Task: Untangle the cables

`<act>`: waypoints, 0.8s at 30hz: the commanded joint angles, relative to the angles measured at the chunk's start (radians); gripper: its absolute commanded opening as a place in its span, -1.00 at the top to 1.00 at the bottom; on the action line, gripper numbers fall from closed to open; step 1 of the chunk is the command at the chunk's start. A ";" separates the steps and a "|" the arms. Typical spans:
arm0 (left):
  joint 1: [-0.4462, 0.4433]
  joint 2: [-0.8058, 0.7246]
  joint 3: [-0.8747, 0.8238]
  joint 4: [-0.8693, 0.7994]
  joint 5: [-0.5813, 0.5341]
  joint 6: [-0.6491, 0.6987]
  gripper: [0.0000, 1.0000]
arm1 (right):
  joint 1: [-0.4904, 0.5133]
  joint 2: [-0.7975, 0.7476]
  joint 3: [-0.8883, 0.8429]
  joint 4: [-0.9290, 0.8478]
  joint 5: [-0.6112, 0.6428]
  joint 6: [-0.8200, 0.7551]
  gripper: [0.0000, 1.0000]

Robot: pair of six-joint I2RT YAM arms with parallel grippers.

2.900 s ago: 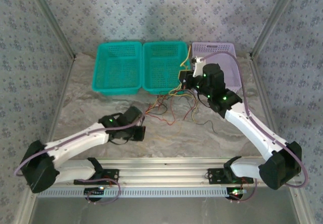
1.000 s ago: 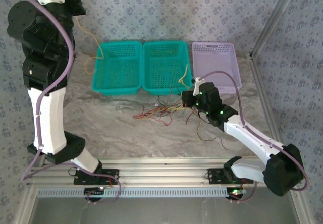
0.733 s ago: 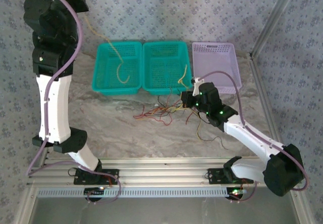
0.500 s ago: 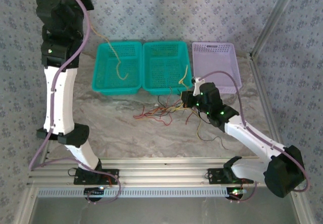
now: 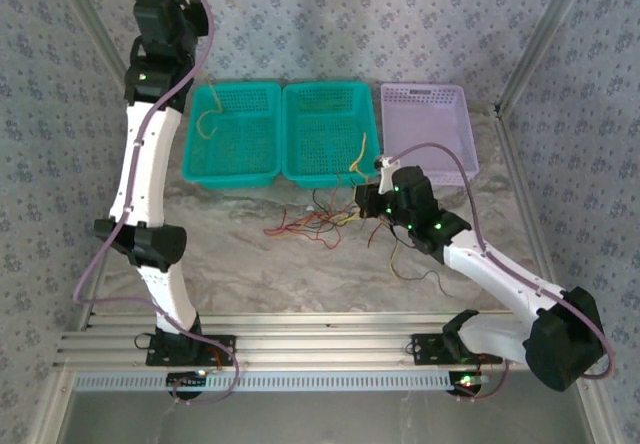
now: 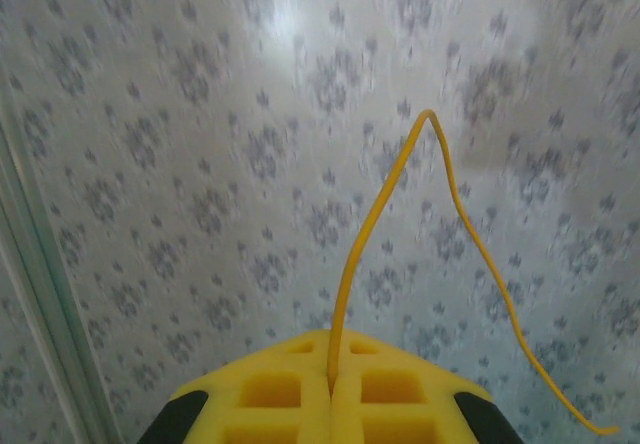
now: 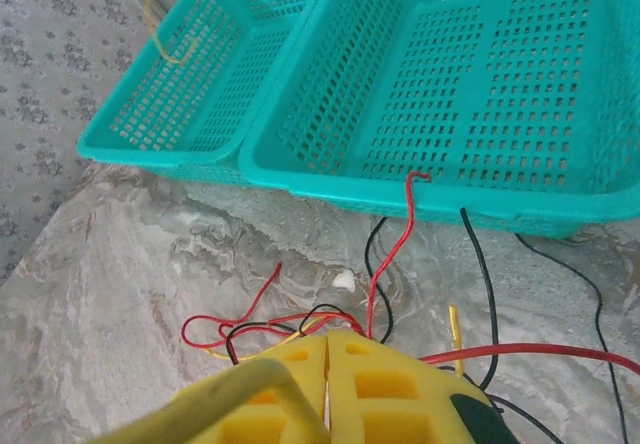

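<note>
The cables lie as a red, black and yellow tangle on the marble table in front of the teal baskets. My right gripper sits low at the tangle's right end. Its yellow pads are shut, and red cable runs out from under their tips. My left arm reaches high over the back left. The left gripper is shut on one yellow cable, whose free end hangs curled high above the left teal basket.
The middle teal basket and a lilac basket stand in a row with the left one along the back. More cable strands trail toward the front right. Metal frame posts and patterned walls close in the sides.
My left arm has swung up from beside the tangle toward the left basket, bringing the yellow cable's end above it. The right arm has stayed on the tangle.
</note>
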 commanded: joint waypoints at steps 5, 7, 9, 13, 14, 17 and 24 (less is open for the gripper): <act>0.002 -0.026 -0.263 0.078 0.059 -0.145 1.00 | 0.030 -0.017 -0.010 0.019 -0.038 -0.005 1.00; 0.003 -0.038 -0.342 0.106 0.069 -0.179 1.00 | 0.035 -0.022 -0.012 0.019 -0.038 -0.006 1.00; 0.001 -0.040 -0.408 0.116 0.067 -0.214 1.00 | 0.039 -0.026 -0.015 0.021 -0.038 -0.004 1.00; 0.001 0.010 -0.447 0.060 0.049 -0.279 1.00 | 0.050 -0.036 -0.019 0.022 -0.037 -0.002 1.00; -0.001 0.034 -0.438 0.029 0.052 -0.288 1.00 | 0.052 -0.039 -0.023 0.022 -0.034 0.000 1.00; -0.003 0.075 -0.459 -0.010 0.043 -0.326 1.00 | 0.061 -0.051 -0.027 0.014 -0.029 0.000 1.00; -0.011 0.091 -0.630 0.027 0.071 -0.407 0.76 | 0.069 -0.080 -0.034 0.000 -0.010 0.000 1.00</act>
